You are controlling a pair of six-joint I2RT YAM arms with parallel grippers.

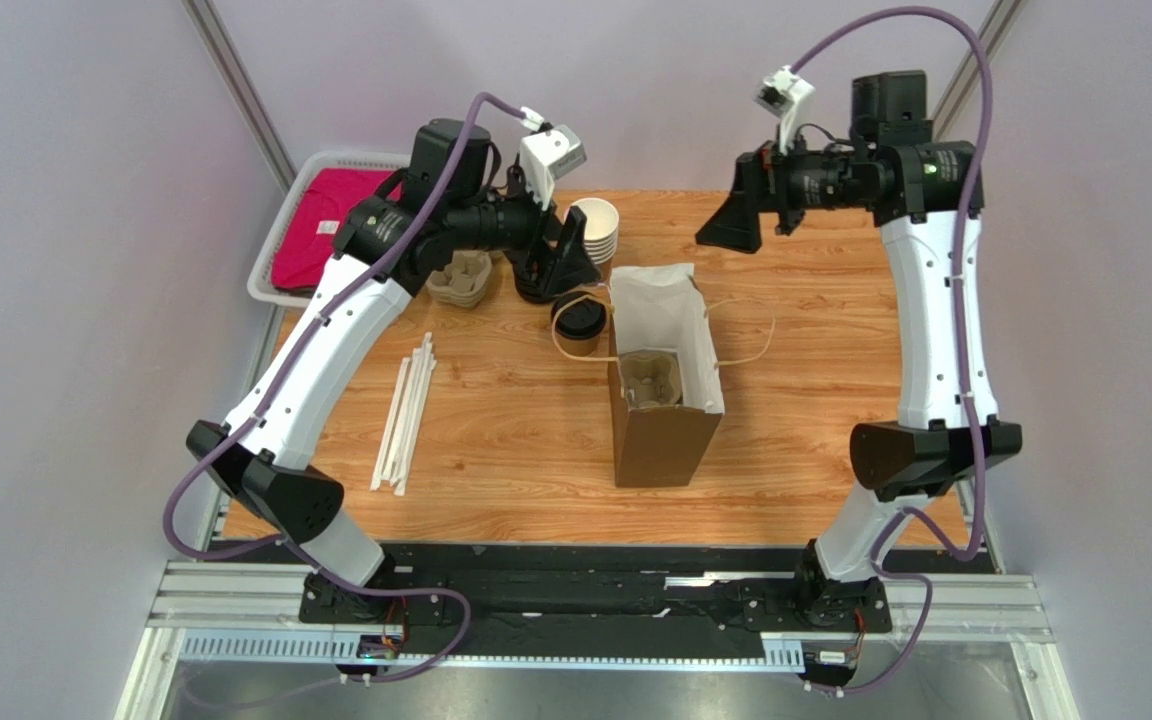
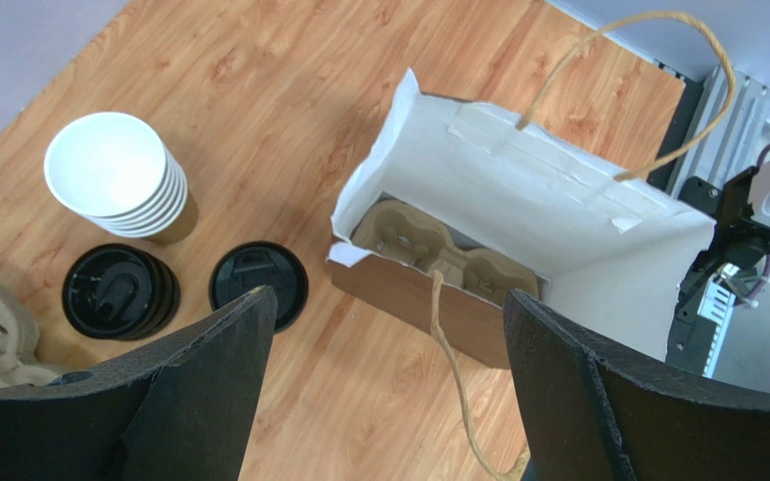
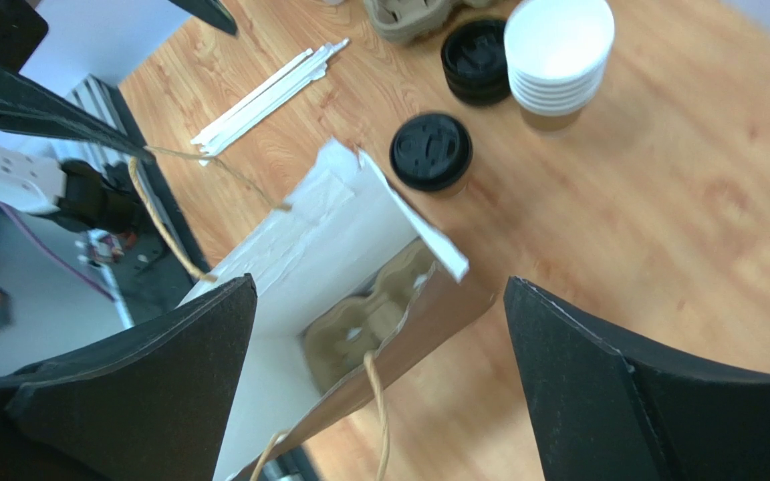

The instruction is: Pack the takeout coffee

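The takeout coffee [image 1: 579,318], a brown paper cup under a black lid, stands on the table just left of the open paper bag [image 1: 663,428]. It also shows in the left wrist view as the coffee [image 2: 258,286] and in the right wrist view as the coffee [image 3: 431,150]. A pulp cup carrier [image 1: 653,381] lies in the bottom of the bag. My left gripper [image 1: 555,267] [image 2: 387,301] hangs open and empty above the coffee's far side. My right gripper [image 1: 725,225] [image 3: 379,286] is open and empty, high up behind the bag's right side.
A stack of lidless cups [image 1: 594,228] and a pile of black lids [image 2: 118,291] sit behind the coffee. Spare carriers [image 1: 462,278], a basket [image 1: 270,267] with pink cloth and paper straws [image 1: 405,408] lie to the left. The bag's twine handles [image 2: 650,60] stick out sideways.
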